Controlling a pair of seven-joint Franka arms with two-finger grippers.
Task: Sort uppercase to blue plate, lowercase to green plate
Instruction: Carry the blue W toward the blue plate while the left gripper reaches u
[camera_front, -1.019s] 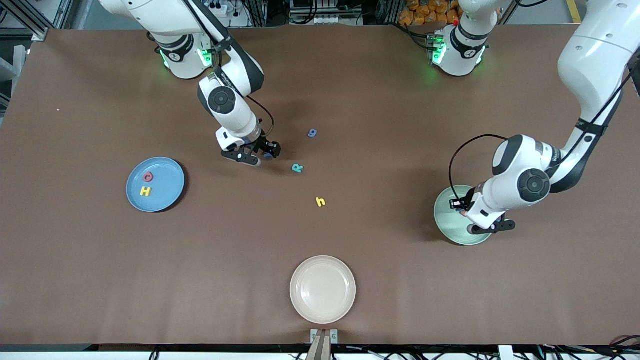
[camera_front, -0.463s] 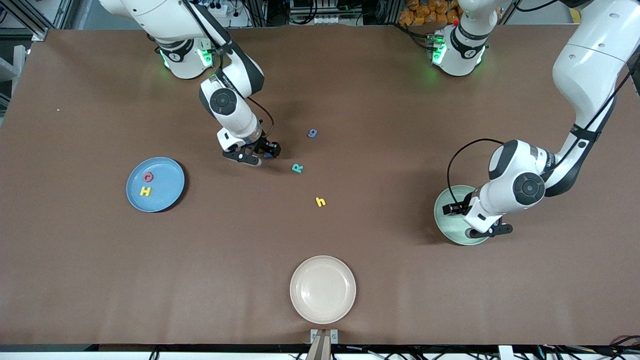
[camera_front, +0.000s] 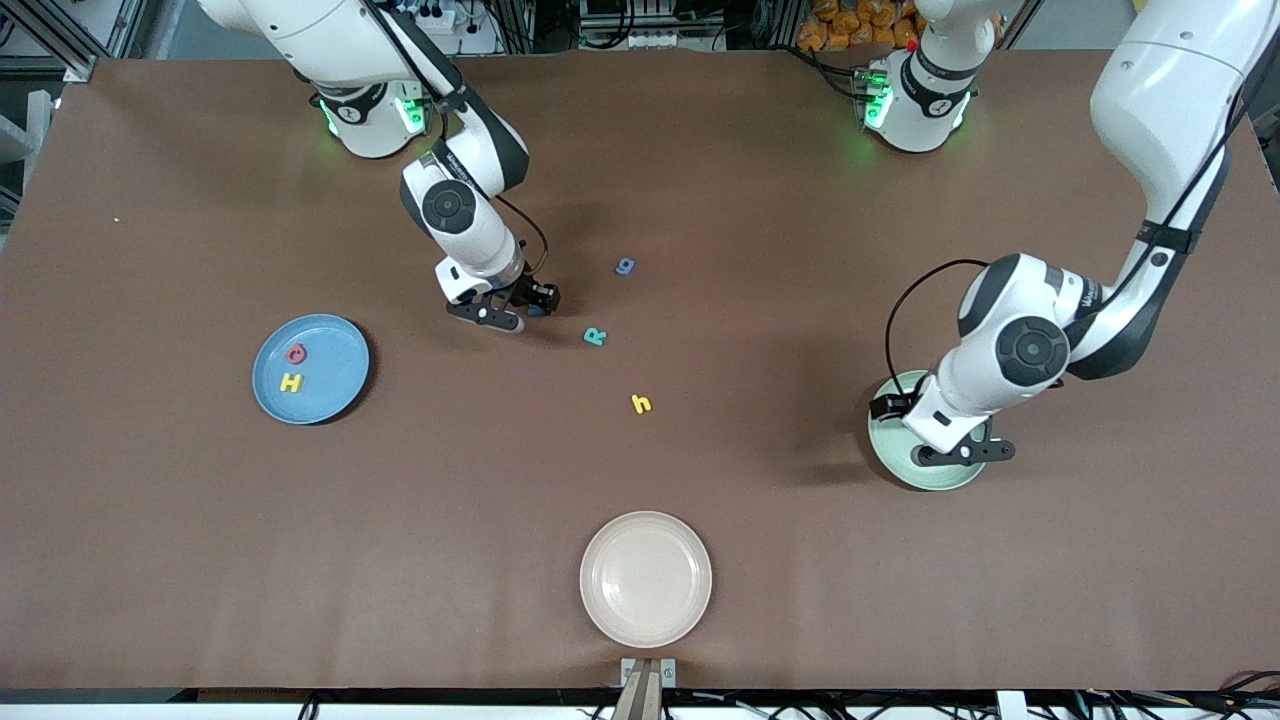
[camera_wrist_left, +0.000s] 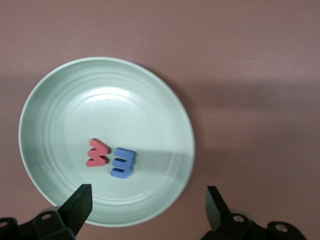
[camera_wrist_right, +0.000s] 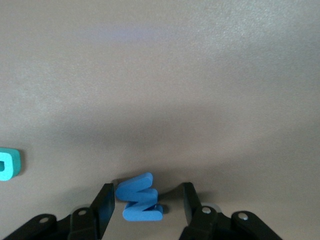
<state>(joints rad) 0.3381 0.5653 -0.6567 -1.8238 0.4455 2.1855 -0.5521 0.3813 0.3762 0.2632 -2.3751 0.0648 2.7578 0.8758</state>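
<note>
The right gripper (camera_wrist_right: 145, 200) is set low on the brown table (camera_front: 800, 560), and the blue W (camera_wrist_right: 140, 197) is seen between its two fingers. One finger touches the W; a small gap shows at the other, so a tight pinch cannot be told yet. The teal R (camera_front: 595, 336) lies just beside it, the blue g (camera_front: 625, 266) farther from the front camera, and the yellow h (camera_front: 641, 404) nearer.

The left gripper (camera_wrist_left: 147, 205) is spread wide and empty over the green plate (camera_wrist_left: 45, 105). In that plate the red m (camera_wrist_left: 97, 153) and the blue m (camera_wrist_left: 123, 162) are laid side by side.

On the blue plate (camera_front: 335, 345) the red Q (camera_front: 297, 353) and the yellow H (camera_front: 291, 382) are already placed. The beige plate (camera_front: 646, 578) is left bare.

So four letters are sorted. The W, R, g and h are still to be moved.
</note>
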